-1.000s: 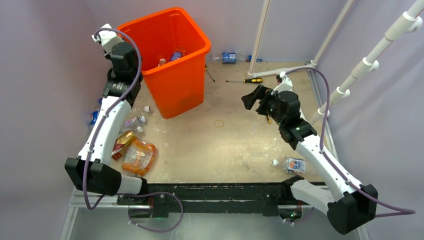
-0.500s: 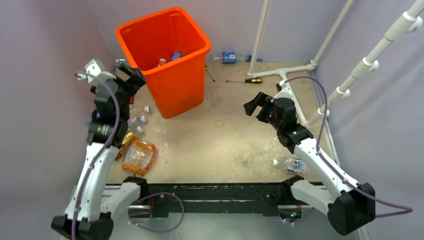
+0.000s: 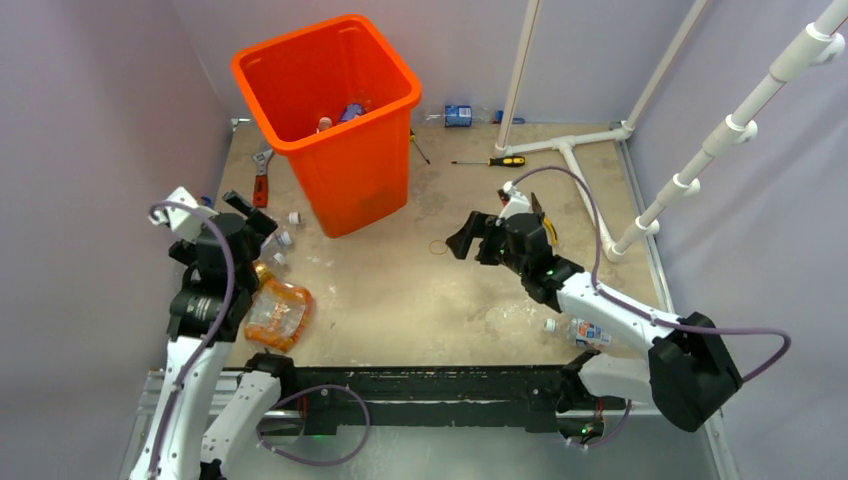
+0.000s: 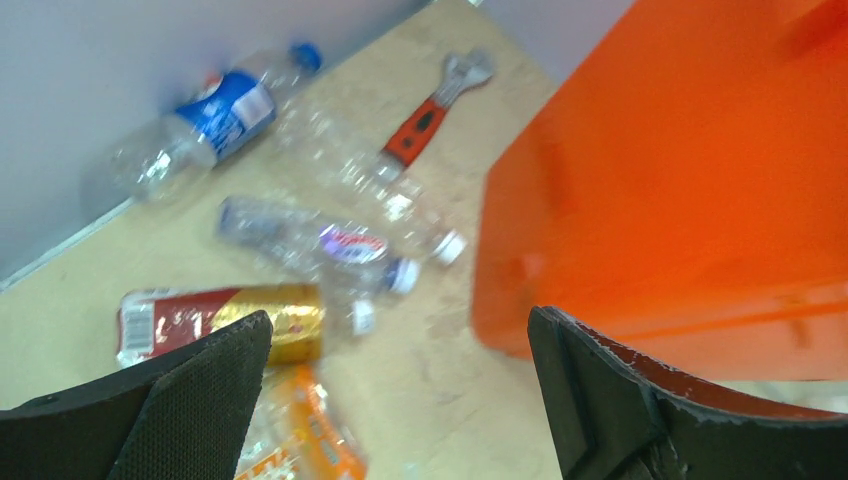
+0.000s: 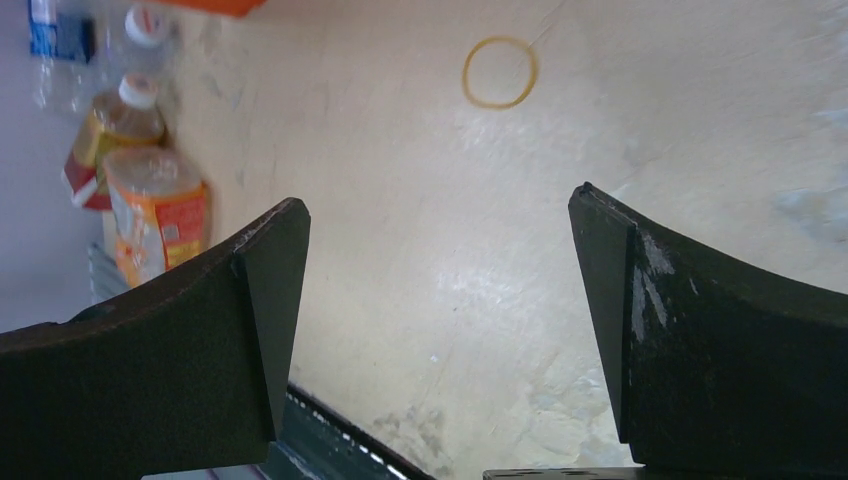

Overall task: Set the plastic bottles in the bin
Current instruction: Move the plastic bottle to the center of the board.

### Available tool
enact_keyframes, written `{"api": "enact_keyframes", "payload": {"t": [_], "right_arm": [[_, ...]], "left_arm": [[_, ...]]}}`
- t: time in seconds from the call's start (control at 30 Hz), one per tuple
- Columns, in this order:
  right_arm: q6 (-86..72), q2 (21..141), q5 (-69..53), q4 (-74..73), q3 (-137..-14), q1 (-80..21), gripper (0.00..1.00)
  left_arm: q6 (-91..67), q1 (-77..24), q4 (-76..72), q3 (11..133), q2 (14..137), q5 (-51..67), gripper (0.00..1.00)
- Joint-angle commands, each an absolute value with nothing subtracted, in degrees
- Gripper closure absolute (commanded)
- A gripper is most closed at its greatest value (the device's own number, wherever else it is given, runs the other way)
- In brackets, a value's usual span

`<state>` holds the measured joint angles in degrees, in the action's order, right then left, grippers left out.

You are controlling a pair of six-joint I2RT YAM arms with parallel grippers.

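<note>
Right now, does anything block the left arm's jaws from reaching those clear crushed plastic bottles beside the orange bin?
Nothing visible does. The open left jaws face the clear crushed plastic bottles with open space between. The red-handled metal wrench lies beyond them, the orange plastic bin alongside.

The left arm [image 3: 178,385] and right arm [image 3: 612,308] have white links, black joints and a looping purple cable [image 3: 730,328] each. The left pincer [image 4: 400,320] and right pincer [image 5: 440,205] have broad black fingers [image 4: 200,400], grainy with scuffed edges.

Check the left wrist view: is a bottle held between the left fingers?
No, the left fingers stand wide apart with nothing between them; the plastic bottles lie on the table beyond.
</note>
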<state>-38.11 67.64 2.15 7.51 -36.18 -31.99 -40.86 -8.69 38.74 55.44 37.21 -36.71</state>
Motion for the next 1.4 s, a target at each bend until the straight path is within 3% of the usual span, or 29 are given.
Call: {"api": "enact_keyframes", "payload": {"t": [0.0, 0.13, 0.33, 0.43, 0.63, 0.8, 0.97, 1.37], "right_arm": [[-38.49, 67.81, 2.90, 13.51, -34.35, -35.45, 0.01], [-38.77, 63.71, 2.10, 15.95, -29.45, -35.46, 0.01], [-42.93, 58.49, -2.66, 24.53, -19.72, -35.72, 0.01], [-43.93, 60.81, -5.14, 29.12, -17.83, -36.05, 0.01], [-42.98, 67.77, -8.79, 34.39, -18.08, -37.77, 0.01], [-43.19, 71.01, -9.76, 36.29, -19.25, -39.54, 0.01], [-42.81, 71.94, -9.20, 35.67, -21.16, -41.31, 0.01], [-42.28, 68.46, -4.23, 30.78, -21.61, -44.21, 0.01]], "left_arm": [[-44.79, -8.61, 45.64, 49.21, 43.91, -38.90, 0.01], [-47.43, -8.61, 42.54, 43.31, 47.70, -34.68, 0.01], [-48.24, -8.61, 43.02, 44.40, 53.77, -30.29, 0.01], [-52.18, -9.01, 43.56, 41.13, 55.81, -26.37, 0.02], [-63.12, -17.23, 50.11, 39.91, 56.63, -35.22, 0.01], [-65.92, -18.59, 47.22, 35.79, 58.24, -31.04, 0.04], [-65.27, -20.24, 39.81, 29.93, 57.81, -24.58, 0.17], [-64.93, -32.90, 25.71, 22.77, 52.40, -16.40, 0.69]]}}
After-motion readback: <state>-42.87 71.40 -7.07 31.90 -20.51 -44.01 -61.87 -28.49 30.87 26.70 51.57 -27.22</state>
